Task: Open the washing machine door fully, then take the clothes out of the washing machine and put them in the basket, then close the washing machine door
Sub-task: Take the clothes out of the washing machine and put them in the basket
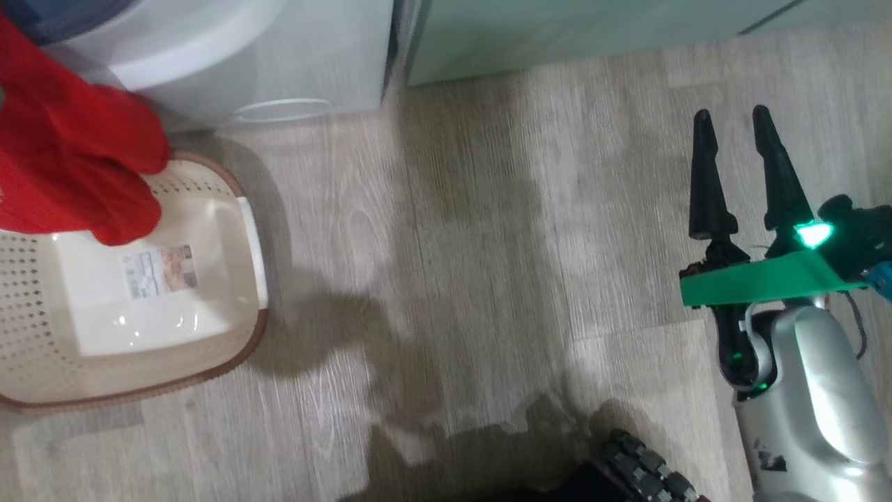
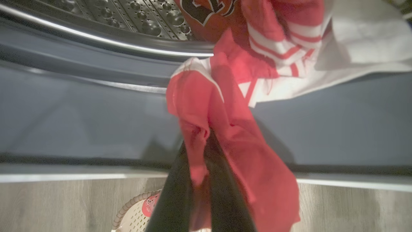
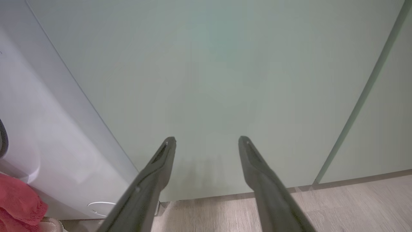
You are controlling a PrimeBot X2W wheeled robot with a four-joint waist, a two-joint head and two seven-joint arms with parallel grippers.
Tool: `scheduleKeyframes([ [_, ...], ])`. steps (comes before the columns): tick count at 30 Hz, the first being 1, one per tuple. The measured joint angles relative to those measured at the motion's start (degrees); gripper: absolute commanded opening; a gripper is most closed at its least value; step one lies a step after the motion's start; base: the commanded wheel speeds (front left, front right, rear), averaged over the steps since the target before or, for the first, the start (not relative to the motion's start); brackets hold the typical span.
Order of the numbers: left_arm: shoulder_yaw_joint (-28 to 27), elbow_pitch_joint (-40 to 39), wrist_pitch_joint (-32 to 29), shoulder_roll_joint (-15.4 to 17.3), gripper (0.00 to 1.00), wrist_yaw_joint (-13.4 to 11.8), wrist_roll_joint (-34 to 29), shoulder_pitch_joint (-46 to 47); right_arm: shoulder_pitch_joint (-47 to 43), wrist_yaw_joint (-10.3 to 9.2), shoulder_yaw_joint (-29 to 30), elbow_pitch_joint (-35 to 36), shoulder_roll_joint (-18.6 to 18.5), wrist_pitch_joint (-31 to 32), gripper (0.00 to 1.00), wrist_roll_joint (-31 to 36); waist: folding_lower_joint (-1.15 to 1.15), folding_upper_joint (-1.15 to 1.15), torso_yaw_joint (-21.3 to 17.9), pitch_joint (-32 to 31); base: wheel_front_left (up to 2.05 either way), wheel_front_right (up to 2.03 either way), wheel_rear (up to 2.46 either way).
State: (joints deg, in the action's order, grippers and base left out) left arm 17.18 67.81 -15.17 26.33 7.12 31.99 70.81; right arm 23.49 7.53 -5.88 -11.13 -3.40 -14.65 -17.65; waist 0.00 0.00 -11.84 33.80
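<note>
My left claw (image 2: 198, 145) was pinching the red clothes (image 2: 248, 161), which trailed out of the washing machine (image 1: 313, 63) over its grey rubber ring (image 2: 80, 106) and hung above the cream basket (image 1: 237, 348) on the floor (image 1: 488, 244). My right claw (image 1: 735, 122) stood spread and empty near the pale green cabinet (image 3: 225, 80).

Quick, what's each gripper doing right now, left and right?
Left gripper: closed, holding the bright red fabric garment.
Right gripper: open, holding nothing.
</note>
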Motion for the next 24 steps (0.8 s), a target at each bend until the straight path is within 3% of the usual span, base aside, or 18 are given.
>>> scheduleKeyframes([
  [13,4.3,-1.4,11.6,-7.6,0.0,0.4,1.5,-20.1,-6.8,0.0,1.8,-1.8,0.0,0.0,1.0,1.2,0.0,0.0,3.8,-10.7,0.0,0.0,0.0],
  [24,6.9,2.6,13.7,-12.3,0.0,0.3,1.5,-29.4,-9.6,0.0,1.3,-1.9,-0.2,0.0,1.0,1.5,0.0,0.0,7.8,-16.4,0.0,0.0,0.0],
])
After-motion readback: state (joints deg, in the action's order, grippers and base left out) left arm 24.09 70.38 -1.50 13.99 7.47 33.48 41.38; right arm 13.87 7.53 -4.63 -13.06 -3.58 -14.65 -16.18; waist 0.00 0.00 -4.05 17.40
